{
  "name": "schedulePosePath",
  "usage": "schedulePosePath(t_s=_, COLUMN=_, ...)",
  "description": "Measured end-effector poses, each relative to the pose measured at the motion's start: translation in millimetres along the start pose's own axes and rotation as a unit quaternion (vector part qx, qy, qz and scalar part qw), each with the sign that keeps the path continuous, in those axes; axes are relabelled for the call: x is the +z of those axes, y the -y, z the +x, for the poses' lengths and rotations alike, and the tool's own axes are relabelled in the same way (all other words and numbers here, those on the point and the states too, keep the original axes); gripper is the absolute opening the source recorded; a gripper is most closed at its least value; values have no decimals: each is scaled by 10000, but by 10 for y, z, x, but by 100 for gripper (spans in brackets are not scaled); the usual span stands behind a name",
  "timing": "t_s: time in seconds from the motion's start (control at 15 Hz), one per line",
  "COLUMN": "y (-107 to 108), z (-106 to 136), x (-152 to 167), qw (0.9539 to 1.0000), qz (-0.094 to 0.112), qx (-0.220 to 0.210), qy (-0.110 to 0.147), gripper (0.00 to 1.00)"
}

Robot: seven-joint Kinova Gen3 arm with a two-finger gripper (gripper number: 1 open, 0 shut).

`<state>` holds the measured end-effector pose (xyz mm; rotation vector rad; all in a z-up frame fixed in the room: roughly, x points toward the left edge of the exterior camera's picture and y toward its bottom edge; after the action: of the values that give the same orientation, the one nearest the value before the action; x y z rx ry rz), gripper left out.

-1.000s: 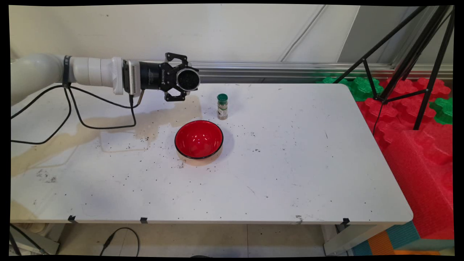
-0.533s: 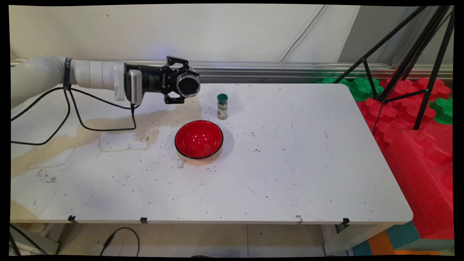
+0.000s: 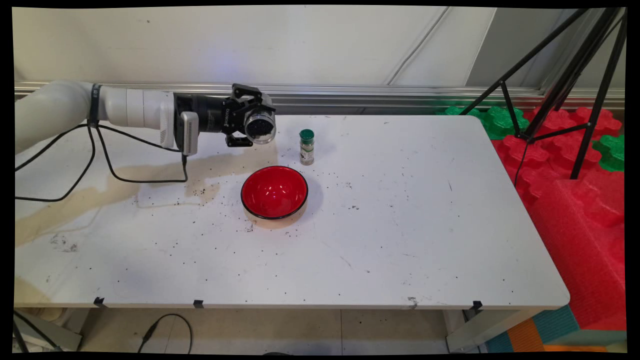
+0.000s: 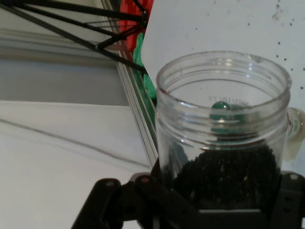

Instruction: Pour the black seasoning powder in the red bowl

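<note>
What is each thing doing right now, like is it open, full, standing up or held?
hand: shut on the clear jar, above the table.
clear jar: lidless, lying sideways in the hand, dark grains inside.
red bowl: upright on the table, looks empty.
spice bottle: standing upright, green cap on.
table: stained, sprinkled with dark grains.

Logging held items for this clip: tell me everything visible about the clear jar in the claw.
The clear jar is a lidless, transparent, plastic-looking container with a threaded neck and wide round mouth. Dark, coarse granules fill part of it, lying toward its base. It lies roughly on its side, mouth facing the table's front edge, clamped at its lower body by the claw. It hangs above the white table, behind and left of the red bowl, touching neither. The green-capped spice bottle stands just right of it.
</note>
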<state>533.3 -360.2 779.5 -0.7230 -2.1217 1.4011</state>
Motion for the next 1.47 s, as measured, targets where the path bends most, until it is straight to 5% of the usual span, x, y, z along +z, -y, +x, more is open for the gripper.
schedulePosePath(t_s=0.67, y=-47, z=54, x=35, qw=9957, qz=-34, qx=913, qy=134, gripper=0)
schedulePosePath(t_s=1.47, y=-69, z=139, x=24, qw=9813, qz=2, qx=1919, qy=180, gripper=0)
